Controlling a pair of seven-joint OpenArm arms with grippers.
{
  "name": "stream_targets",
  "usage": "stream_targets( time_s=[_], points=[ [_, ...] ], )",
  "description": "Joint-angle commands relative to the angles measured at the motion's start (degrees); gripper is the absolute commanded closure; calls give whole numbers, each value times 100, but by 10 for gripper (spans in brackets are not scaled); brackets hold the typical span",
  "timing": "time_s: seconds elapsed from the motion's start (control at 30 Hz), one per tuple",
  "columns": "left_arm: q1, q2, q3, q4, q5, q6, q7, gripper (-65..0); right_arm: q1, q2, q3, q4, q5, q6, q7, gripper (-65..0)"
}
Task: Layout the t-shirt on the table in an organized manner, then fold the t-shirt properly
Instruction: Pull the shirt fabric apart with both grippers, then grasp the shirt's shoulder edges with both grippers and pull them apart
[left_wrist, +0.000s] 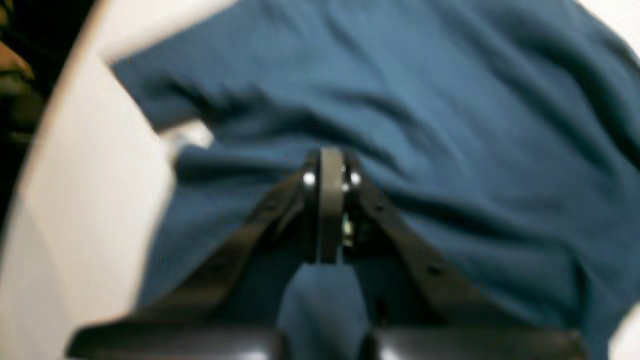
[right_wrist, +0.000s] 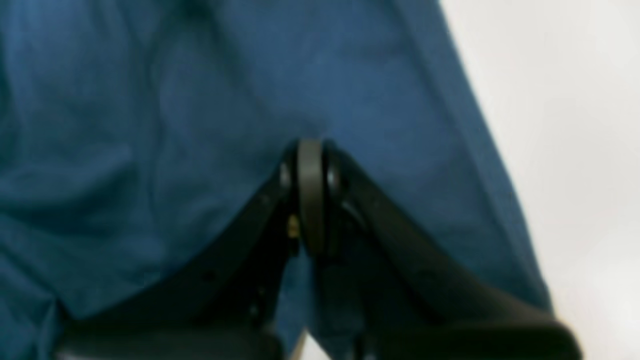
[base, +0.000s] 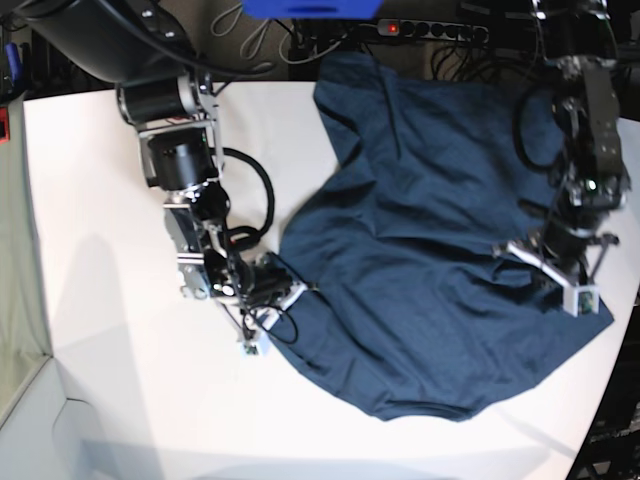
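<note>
The dark navy t-shirt (base: 430, 270) lies rumpled and unevenly spread on the right half of the white table (base: 120, 380), one end reaching the back edge. My right gripper (base: 295, 290) is at the shirt's left edge. In the right wrist view the right gripper (right_wrist: 310, 150) is shut, with shirt cloth (right_wrist: 150, 150) pinched between the fingers. My left gripper (base: 535, 255) is over the shirt's right side. In the left wrist view the left gripper (left_wrist: 327, 160) is shut and empty above the shirt (left_wrist: 450, 125). The neck label is hidden.
A power strip (base: 430, 28), cables (base: 250, 35) and a blue object (base: 310, 8) sit behind the table's back edge. The curved table edge (base: 612, 400) runs close to the shirt's right side. Bare tabletop shows in both wrist views (left_wrist: 85, 200) (right_wrist: 575, 125).
</note>
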Motion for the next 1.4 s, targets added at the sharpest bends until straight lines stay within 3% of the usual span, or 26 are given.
stream_targets(
  time_s=[0.0,0.17,0.3,0.4,0.57,0.77,0.9,1.13,1.3,1.37],
  points=[
    [215,35,-95,161,44,18,-5,-4,86,83,14,45,-132,-15,-102,0],
    [1191,325,-52,-50,53,10,-286,-4,-231,505,32,150,-114,-15,-119,0],
    [1428,264,142,-692,61,10,-778,-4,-750,866,32,862,-114,-15,-146,0],
    [1393,114,265,-1228,61,10,-1033,-4,-1154,1068,50,1627,-123,-15,-462,0],
    [628,-18,441,-1940,105,10,-1279,-4,-1822,1411,50,2902,-123,-15,-1025,0],
    [-1086,17,494,-3206,1187,10,-1306,-4,-2780,1771,67,4168,-123,-15,-1614,0],
    [-1895,-44,485,-3567,1530,10,-1367,-4,-3545,1894,67,4845,-123,-15,-1816,0],
    [-2501,-211,441,-3154,1688,10,-1490,-4,-4442,1877,58,6585,-97,-15,-2036,0],
    [-1956,-97,476,-1958,1670,10,-664,-4,-4099,1868,120,6849,-123,-15,-2036,0],
    [-1534,184,450,-1387,1670,10,-295,-4,-3923,1851,269,6752,-106,-15,-2027,0]
  ],
)
